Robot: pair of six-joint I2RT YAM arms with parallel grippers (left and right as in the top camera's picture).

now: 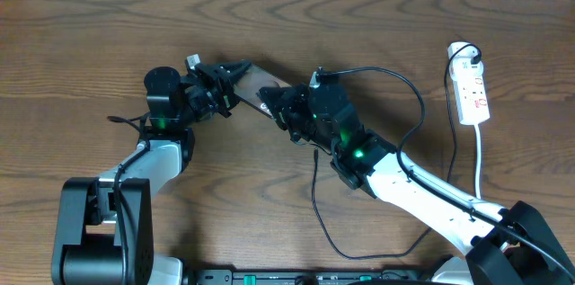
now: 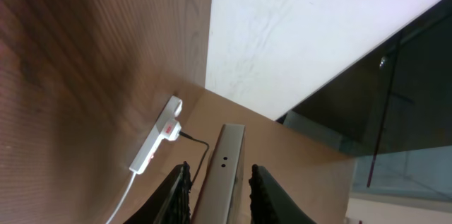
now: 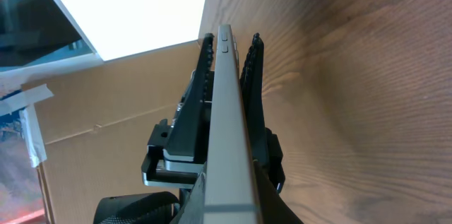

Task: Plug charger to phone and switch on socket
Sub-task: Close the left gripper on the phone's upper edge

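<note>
The phone [image 1: 254, 78] is a brown slab held up roughly flat above the table between both grippers. My right gripper [image 1: 275, 105] is shut on its near end; in the right wrist view the phone's pale edge [image 3: 227, 111] runs straight out from my right gripper [image 3: 229, 206]. My left gripper [image 1: 234, 76] is open and flanks the phone's far end. In the left wrist view narrow gaps show between the fingers of my left gripper [image 2: 220, 173] and the phone [image 2: 227, 155]. The white socket [image 1: 472, 94] lies at the far right and also shows in the left wrist view [image 2: 157, 143]. The thin black charger cable [image 1: 454, 132] leaves the socket [image 2: 198, 143]; its connector tip is hidden.
The socket's white cord [image 1: 481, 159] runs toward the front edge and shows in the left wrist view [image 2: 123, 196]. More black cable loops [image 1: 420, 110] lie on the wood right of and in front of the right arm. A white wall borders the table's far edge.
</note>
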